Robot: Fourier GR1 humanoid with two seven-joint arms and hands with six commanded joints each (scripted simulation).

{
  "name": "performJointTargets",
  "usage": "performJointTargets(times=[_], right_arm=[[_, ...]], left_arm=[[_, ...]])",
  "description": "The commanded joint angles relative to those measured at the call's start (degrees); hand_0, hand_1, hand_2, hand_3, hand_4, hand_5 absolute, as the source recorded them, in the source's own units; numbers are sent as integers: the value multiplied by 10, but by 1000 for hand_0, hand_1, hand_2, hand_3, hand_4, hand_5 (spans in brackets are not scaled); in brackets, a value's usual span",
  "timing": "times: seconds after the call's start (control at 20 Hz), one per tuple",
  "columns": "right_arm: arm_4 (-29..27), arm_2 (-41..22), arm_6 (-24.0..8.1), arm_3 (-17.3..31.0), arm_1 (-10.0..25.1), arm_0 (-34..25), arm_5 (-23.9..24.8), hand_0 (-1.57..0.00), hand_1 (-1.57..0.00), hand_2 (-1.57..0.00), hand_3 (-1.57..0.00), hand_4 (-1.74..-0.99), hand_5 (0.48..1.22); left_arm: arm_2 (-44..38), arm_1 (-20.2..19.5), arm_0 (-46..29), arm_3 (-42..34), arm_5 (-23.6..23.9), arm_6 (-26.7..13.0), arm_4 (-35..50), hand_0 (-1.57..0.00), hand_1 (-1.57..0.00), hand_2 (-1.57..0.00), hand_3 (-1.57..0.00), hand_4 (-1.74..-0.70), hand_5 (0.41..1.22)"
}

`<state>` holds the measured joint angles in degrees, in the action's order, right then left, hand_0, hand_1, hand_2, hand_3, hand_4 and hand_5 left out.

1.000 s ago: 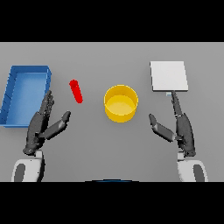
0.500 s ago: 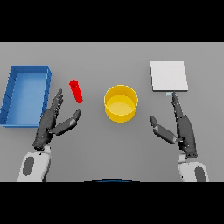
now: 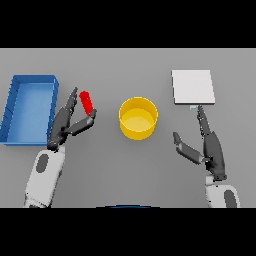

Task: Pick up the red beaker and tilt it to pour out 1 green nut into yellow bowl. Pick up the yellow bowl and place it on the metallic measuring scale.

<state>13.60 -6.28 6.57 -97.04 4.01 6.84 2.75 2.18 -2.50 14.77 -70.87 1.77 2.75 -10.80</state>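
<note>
Two dark hands show over the grey surface (image 3: pixel 125 170), one on each side of the frame. Left of centre, the left hand (image 3: pixel 64 127) reaches up toward the red beaker (image 3: pixel 86 102), which lies tilted just right of the blue tray (image 3: pixel 30 80). Its fingers (image 3: pixel 67 107) are stretched out straight along the beaker's left side, and the thumb points up toward the beaker's lower end; whether either actually touches the beaker cannot be told, and nothing is gripped. The blue tray sits at the left edge of the frame, with the hand's knuckles close against its right wall.

Near the middle of the frame stands the yellow bowl (image 3: pixel 138 118), upright, apart from both hands. At the upper right lies the metallic measuring scale (image 3: pixel 193 86), a flat pale square plate. The right hand (image 3: pixel 211 147) rests in the lower right, below the scale, its fingers straight and relaxed, the longest pointing up to just short of the scale's lower edge, thumb spread toward the bowl.
</note>
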Motion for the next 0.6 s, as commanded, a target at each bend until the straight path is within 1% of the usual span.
performJointTargets(times=[0.0, 0.05, 0.1, 0.15, 0.2, 0.25, 0.35, 0.45, 0.55], right_arm=[[-5, 6, -7, -4, 6, -4, -3, 1, 1, 1, 1, -1267, 635], [-4, 6, -16, -3, 4, -8, 0, 1, 1, 1, 1, -1266, 635], [-7, 4, -15, -6, 1, -7, -1, 1, 1, 1, 1, -1269, 638], [-6, 3, -10, -9, 2, -4, -2, 1, 1, 1, 1, -1267, 640], [-9, 5, -13, -7, 2, -3, -4, 1, 1, 1, 1, -1270, 642], [-7, 1, -5, -8, 0, 5, -4, 1, 1, 1, 1, -1272, 644], [-2, 2, -14, -7, 0, -3, 0, 1, 1, 1, 1, -1267, 644], [-9, 2, -6, -8, -3, 9, -3, 1, 1, 1, 1, -1269, 642], [-7, 3, -7, -5, -2, 1, -1, 1, 1, 1, 1, -1265, 638]], left_arm=[[0, 5, 7, 11, 2, 8, 0, 1, 1, 1, 1, -1276, 680], [-2, 5, 18, 15, 3, 5, 0, 1, 1, 1, 1, -1280, 682], [-5, 5, 27, 31, 4, 10, -1, 1, 1, 1, 1, -1287, 685], [-8, 5, 41, 49, 7, 5, -3, 1, 1, 1, 1, -1292, 688], [-9, 6, 54, 59, 4, 4, -1, 1, 1, 1, 1, -1298, 689], [-11, 3, 62, 75, 6, 14, -6, 1, 1, 1, 1, -1298, 691], [-14, 6, 79, 89, 13, 8, -9, 1, 1, 1, 1, -1293, 686], [-19, 3, 84, 106, 11, 17, -7, 1, 1, 1, 1, -1289, 683], [-26, 3, 106, 132, 9, 17, -3, 1, 1, 1, 1, -1289, 683]])
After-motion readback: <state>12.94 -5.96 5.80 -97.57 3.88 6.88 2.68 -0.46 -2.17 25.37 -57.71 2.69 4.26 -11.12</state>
